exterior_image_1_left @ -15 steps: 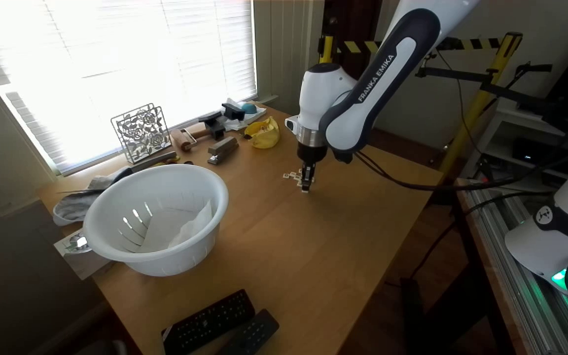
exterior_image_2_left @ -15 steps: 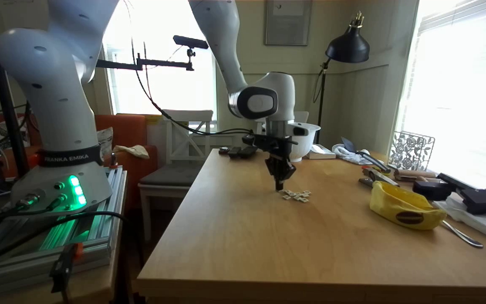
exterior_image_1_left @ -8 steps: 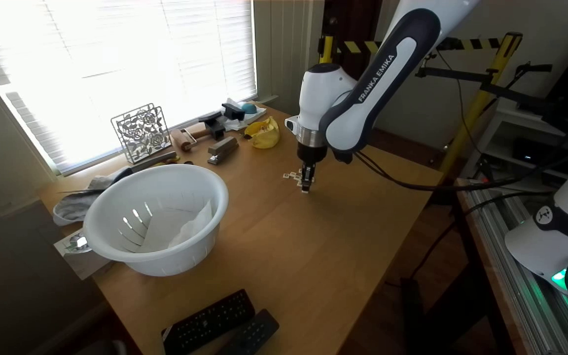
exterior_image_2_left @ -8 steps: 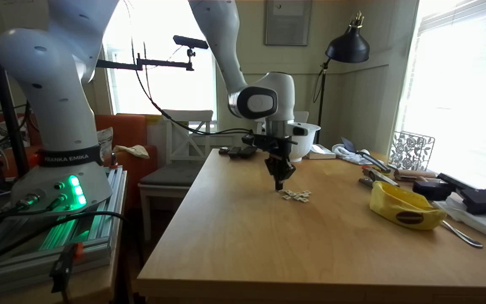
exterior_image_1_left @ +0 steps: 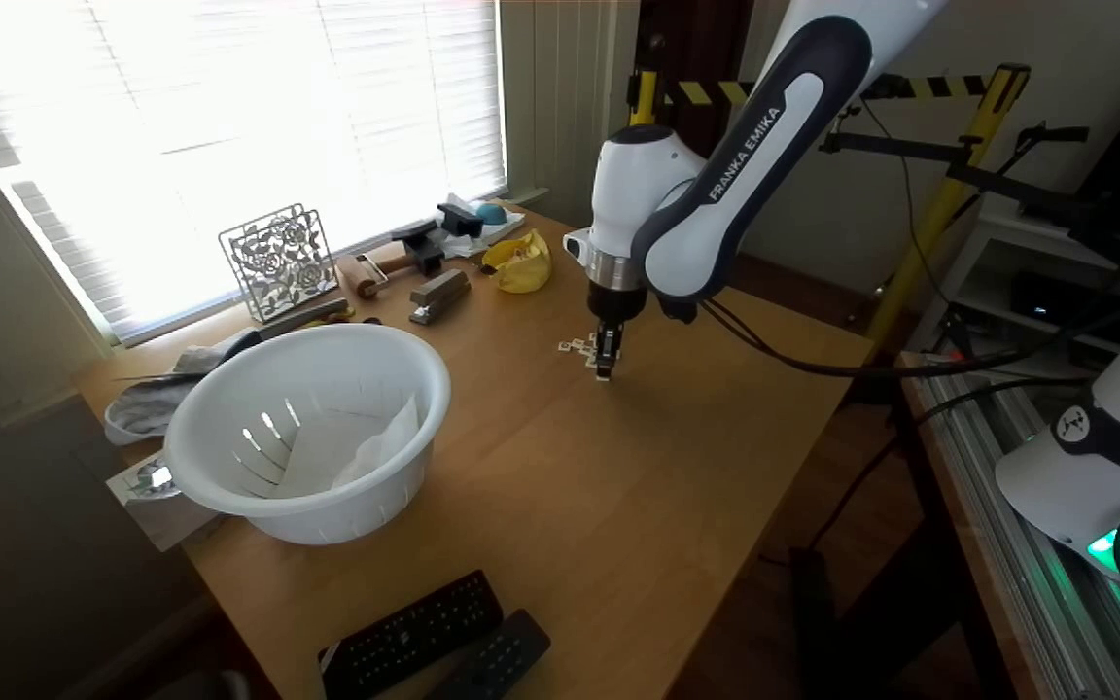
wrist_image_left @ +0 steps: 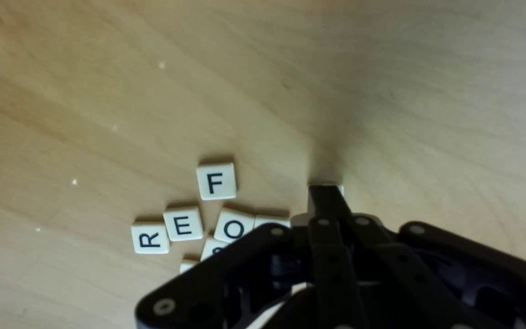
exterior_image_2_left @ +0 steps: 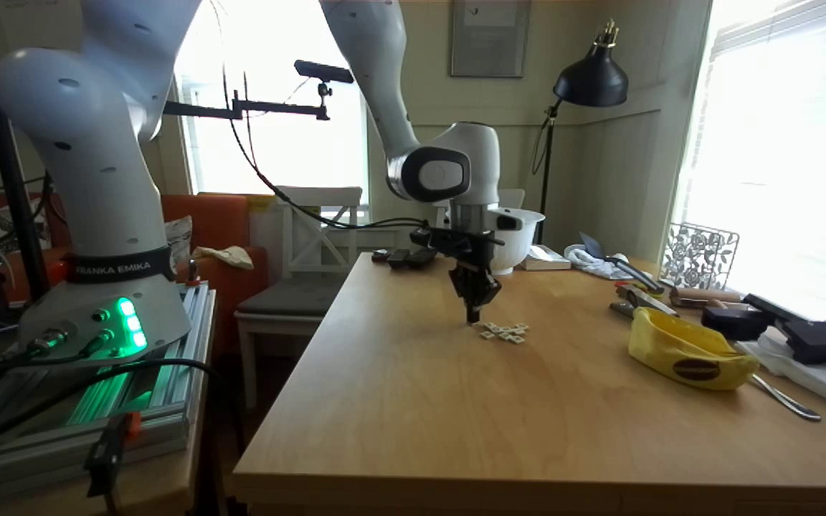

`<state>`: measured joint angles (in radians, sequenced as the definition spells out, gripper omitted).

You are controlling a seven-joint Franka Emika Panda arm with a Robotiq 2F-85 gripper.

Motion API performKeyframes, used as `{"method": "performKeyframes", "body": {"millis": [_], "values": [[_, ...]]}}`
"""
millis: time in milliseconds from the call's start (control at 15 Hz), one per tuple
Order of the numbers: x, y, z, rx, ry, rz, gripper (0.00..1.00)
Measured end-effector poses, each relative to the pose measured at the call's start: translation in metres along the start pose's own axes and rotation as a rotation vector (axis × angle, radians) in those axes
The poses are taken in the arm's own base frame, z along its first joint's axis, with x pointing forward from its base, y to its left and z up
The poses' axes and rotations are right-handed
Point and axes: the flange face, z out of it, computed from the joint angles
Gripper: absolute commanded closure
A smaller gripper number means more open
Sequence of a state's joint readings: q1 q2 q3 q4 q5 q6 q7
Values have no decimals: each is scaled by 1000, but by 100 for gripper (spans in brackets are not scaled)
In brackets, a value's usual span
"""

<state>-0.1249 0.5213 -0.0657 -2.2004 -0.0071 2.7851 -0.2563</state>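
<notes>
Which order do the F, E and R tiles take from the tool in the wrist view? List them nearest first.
1. F tile: left of the tool in that picture.
2. E tile: lower and farther left.
3. R tile: leftmost, just beyond the E.

Exterior view, clock centred on wooden table [exterior_image_1_left: 531, 447]. At twelve: yellow pouch [exterior_image_1_left: 524, 270], open-topped. Eleven: desk stapler [exterior_image_1_left: 440, 295]. Ten: rose-patterned metal napkin holder [exterior_image_1_left: 280, 264], upright. Nine: white slotted plastic colander [exterior_image_1_left: 351, 515]. Seven: black remote controls [exterior_image_1_left: 419, 632], two, side by side. In an exterior view, one o'clock beyond table: black lamp [exterior_image_2_left: 592, 80].
</notes>
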Motion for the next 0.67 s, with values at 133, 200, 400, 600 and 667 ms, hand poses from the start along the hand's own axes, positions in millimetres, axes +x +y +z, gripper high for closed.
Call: {"method": "performKeyframes", "body": {"millis": [133, 200, 400, 600, 667], "values": [[-1, 0, 0, 3, 6, 3, 100], [-2, -1, -1, 6, 11, 4, 100], [-5, 0, -3, 11, 25, 11, 100], [-6, 2, -6, 13, 36, 18, 100], [-7, 2, -8, 13, 39, 20, 100]]}}
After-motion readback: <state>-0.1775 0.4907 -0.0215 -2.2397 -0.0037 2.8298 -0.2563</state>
